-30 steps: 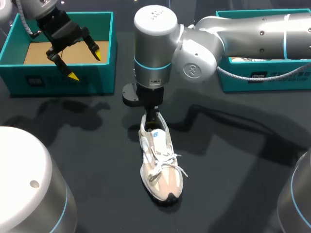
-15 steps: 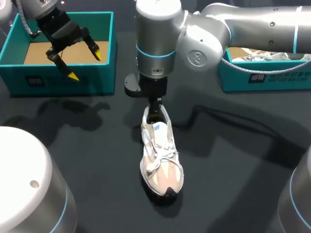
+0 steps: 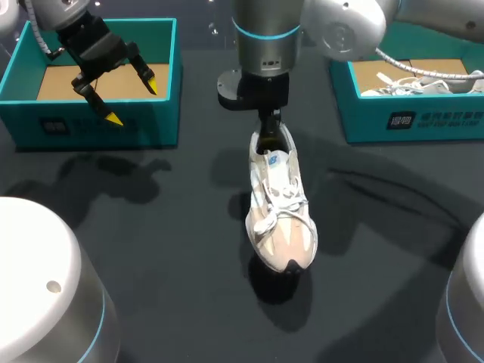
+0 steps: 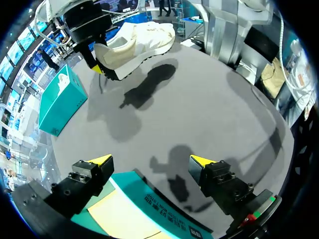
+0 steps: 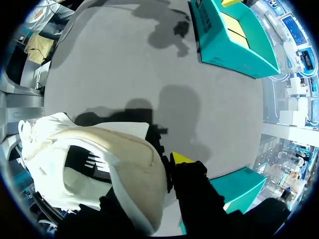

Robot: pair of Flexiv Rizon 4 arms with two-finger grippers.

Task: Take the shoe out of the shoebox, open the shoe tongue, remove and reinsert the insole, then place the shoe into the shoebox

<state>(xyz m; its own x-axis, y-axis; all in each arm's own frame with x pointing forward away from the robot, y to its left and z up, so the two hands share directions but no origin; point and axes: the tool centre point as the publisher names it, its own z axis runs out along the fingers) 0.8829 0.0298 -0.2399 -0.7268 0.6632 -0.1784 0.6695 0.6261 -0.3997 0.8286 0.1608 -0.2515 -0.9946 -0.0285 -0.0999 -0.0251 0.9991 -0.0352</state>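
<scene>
Two changes in the head view: the right gripper (image 3: 266, 144) has carried the shoe (image 3: 280, 208) up and toward the right shoebox (image 3: 408, 121) since a second ago. Its fingers pinch the heel, and the shoe hangs clear of the table (image 3: 151, 227), shadow beneath. Left gripper (image 3: 133, 100) hasn't budged, spread wide over the left shoebox (image 3: 162, 113), holding nothing. You've got bare table between the boxes and toward the near edge. Left wrist view: yellow tips far apart above the box rim, shoe (image 4: 142, 40) airborne well ahead. Right wrist view: one finger (image 5: 182, 159) outside the heel, the other hidden; table lies open ahead up to the left shoebox (image 5: 234, 45)
</scene>
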